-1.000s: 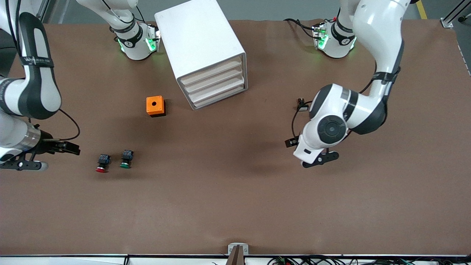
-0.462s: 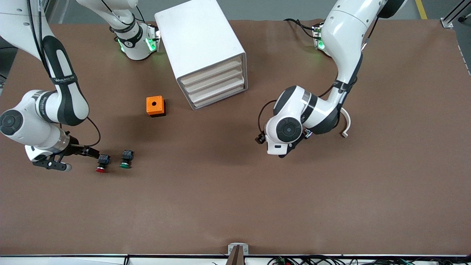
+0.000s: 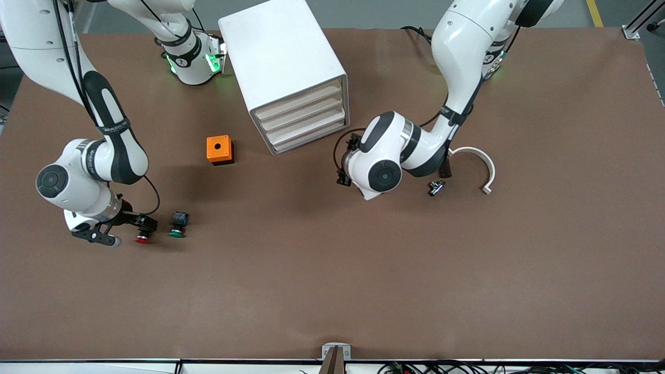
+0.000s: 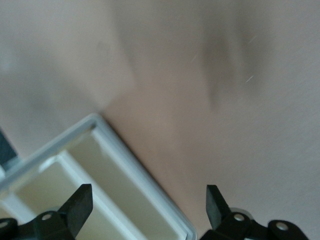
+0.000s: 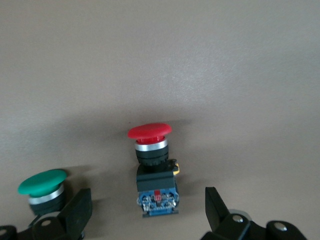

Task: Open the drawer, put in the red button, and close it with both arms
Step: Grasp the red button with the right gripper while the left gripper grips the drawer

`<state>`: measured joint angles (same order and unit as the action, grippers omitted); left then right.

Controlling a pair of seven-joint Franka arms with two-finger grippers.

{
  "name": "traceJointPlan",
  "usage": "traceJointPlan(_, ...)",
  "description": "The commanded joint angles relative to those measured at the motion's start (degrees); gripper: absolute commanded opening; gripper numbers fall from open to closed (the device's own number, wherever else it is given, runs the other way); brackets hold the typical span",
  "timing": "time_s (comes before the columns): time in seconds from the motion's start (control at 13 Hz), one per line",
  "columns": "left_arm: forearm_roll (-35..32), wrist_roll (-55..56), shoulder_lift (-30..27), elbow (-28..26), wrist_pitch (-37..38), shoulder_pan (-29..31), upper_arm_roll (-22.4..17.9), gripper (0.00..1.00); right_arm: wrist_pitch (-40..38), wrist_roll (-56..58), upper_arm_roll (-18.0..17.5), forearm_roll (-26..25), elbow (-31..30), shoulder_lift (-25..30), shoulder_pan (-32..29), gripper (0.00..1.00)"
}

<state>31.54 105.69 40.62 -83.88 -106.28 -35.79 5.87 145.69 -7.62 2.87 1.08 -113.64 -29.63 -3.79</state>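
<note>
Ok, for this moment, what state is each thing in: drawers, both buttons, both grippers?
Drawer unit: all drawers shut.
Red button: on the table, lying on its side, not gripped.
Green button: on the table, untouched.
Right gripper: open, over the red button.
Left gripper: open, at the drawer unit's front.

lettering: white print runs along the black band of the glossy white right robot arm (image 3: 111,126) | legibility: too small to read | other texts, labels, numbers: none can be read
</note>
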Motion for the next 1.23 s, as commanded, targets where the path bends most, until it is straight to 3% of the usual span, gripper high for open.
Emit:
traceJointPlan(0.0, 11.56, 7.56, 1.21, 0.91, 0.9, 0.01, -0.34, 1.0, 1.78, -0.73, 0.12, 0.59, -0.18, -1.3, -0.07, 1.0)
traceJointPlan(0.15, 17.82, 16.44, 2.09, 1.08, 0.81, 0.02, -0.34, 1.0, 1.7, -0.56, 0.12, 0.59, -0.18, -1.57, -0.08, 1.0)
traceJointPlan(0.23, 20.2, 20.14, 2.27, 1.08, 0.81, -0.16, -0.34, 0.9, 1.61, -0.29, 0.12, 0.5, -0.18, -1.66, -0.08, 1.0)
traceJointPlan(0.31, 21.7, 22.96, 2.36, 0.91, 0.9, -0.16, -0.16, 0.79, 1.61, -0.12, 0.03, 0.5, -0.26, -2.27, -0.08, 0.81)
traceJointPlan(0.46, 26.09, 26.75, 3.5, 1.0, 1.34, -1.29, -0.07, 0.75, 1.52, -0.03, 0.03, 0.5, -0.26, -2.36, -0.08, 0.21)
traceJointPlan(0.54, 26.72, 28.16, 3.85, 1.0, 2.91, -2.26, 0.01, 0.75, 1.61, -0.03, 0.12, 0.59, -0.26, -2.36, -0.08, 0.0)
traceJointPlan(0.92, 27.87, 30.1, 5.96, 1.08, 10.3, -2.97, 0.72, 0.45, 0.47, -0.29, 0.03, 0.5, 0.0, -1.22, 0.01, 0.0)
traceJointPlan(1.15, 29.89, 30.1, 7.02, 1.08, 10.3, -3.32, 1.16, 0.43, -14.24, -3.43, -0.23, 0.59, 4.28, 3.95, 1.06, 0.0)
